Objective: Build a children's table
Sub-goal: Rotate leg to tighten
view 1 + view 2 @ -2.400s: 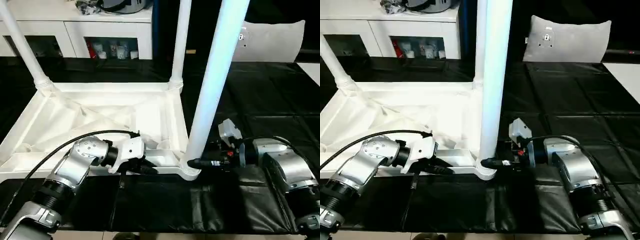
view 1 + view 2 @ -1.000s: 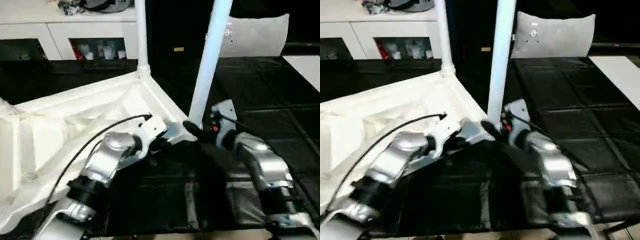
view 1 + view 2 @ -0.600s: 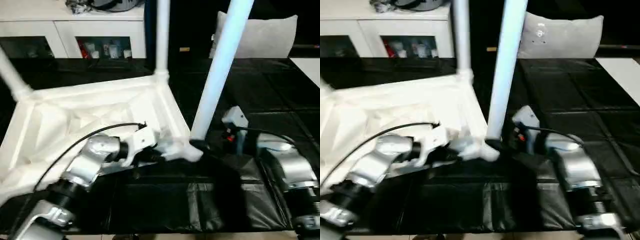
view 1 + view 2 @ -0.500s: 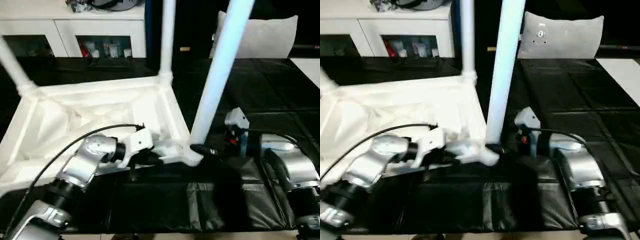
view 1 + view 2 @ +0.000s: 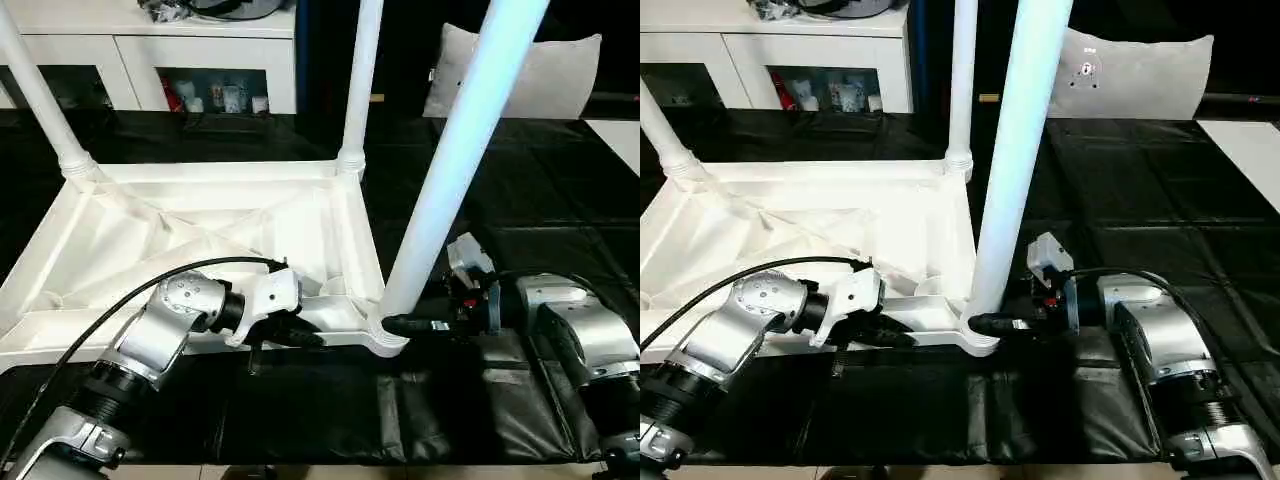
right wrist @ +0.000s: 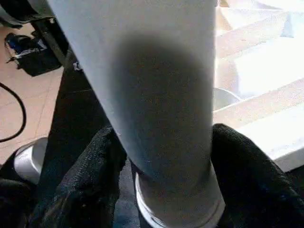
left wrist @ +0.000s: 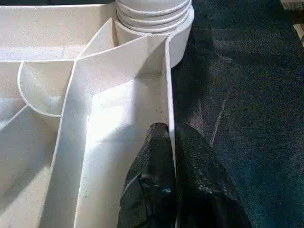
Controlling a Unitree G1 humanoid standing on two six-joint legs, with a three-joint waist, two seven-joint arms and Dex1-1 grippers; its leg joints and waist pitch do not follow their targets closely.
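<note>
Black mat point(image 5: 520, 200): right tool point(image 5: 400, 326) clasps table leg point(image 5: 455, 165).

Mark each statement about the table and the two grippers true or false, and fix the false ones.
1. The tabletop lies with its ribbed underside up. True.
2. The right gripper has its fingers on either side of the near leg. True.
3. The left gripper holds a loose leg. False: it pinches the tabletop's rim.
4. No legs stand in the sockets. False: three legs stand upright in corner sockets.
5. The near leg lies flat on the mat. False: it stands upright.
</note>
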